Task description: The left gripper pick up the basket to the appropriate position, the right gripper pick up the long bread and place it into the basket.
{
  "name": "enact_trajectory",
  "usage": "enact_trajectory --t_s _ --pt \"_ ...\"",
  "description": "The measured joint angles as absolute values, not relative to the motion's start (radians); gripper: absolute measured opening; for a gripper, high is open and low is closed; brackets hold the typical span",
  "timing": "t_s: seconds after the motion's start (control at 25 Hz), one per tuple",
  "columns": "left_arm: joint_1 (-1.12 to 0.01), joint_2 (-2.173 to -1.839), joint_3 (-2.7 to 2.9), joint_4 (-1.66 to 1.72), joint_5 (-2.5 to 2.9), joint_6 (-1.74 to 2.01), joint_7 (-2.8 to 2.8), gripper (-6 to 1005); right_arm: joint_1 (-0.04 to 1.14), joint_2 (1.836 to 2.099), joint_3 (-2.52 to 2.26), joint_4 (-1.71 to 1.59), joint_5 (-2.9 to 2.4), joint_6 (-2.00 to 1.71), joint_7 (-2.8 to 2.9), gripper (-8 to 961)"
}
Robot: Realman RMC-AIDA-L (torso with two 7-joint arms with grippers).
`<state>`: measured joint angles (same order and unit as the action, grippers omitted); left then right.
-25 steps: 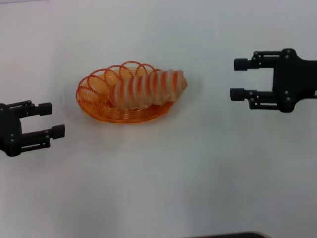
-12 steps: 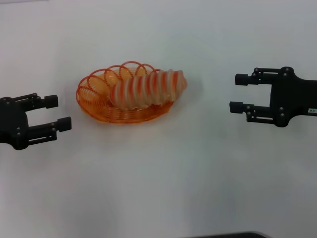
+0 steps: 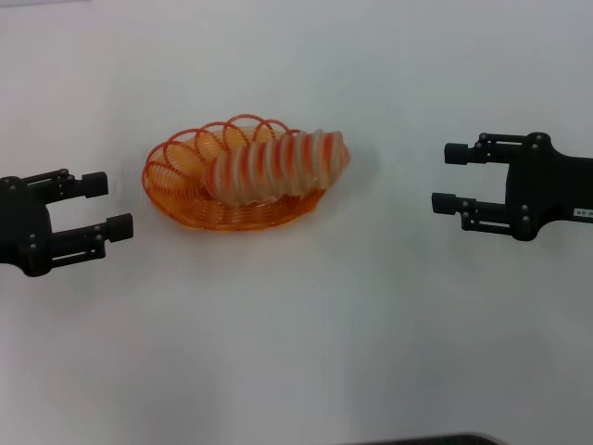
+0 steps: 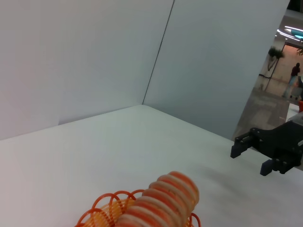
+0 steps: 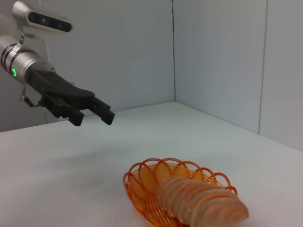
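1. The long bread [image 3: 278, 165] lies in the orange basket [image 3: 176, 199], upper centre of the white desk [image 3: 296, 352]
2. The left end effector [image 3: 108, 204], far left, gapes empty
3. The right end effector [image 3: 448, 178], far right, likewise spread, holding nothing

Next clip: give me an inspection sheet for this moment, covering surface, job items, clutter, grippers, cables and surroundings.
Surface: white table, plain, no marks seen.
Basket: orange wire basket resting on the table, between the two grippers.
Long bread: long bread lying in the basket, its right end over the rim.
Clutter: nothing seen.
Left gripper: left gripper open, holding nothing, left of the basket and apart from it.
Right gripper: right gripper open, holding nothing, well off to the right of the bread.
Cables: nothing seen.
Surroundings: plain grey wall panels behind the table; the left wrist view shows an open hall beyond the panel's edge.
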<state>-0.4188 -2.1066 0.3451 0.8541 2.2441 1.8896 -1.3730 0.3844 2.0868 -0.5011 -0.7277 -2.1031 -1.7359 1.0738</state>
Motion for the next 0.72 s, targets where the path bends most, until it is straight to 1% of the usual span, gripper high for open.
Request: enact_trajectory --t_s 0.72 --pt "-0.413 -2.11 0.348 0.853 2.229 1.892 -1.373 720 0.395 2.086 -0.502 -0.713 -2.099 -1.713 1.074 658"
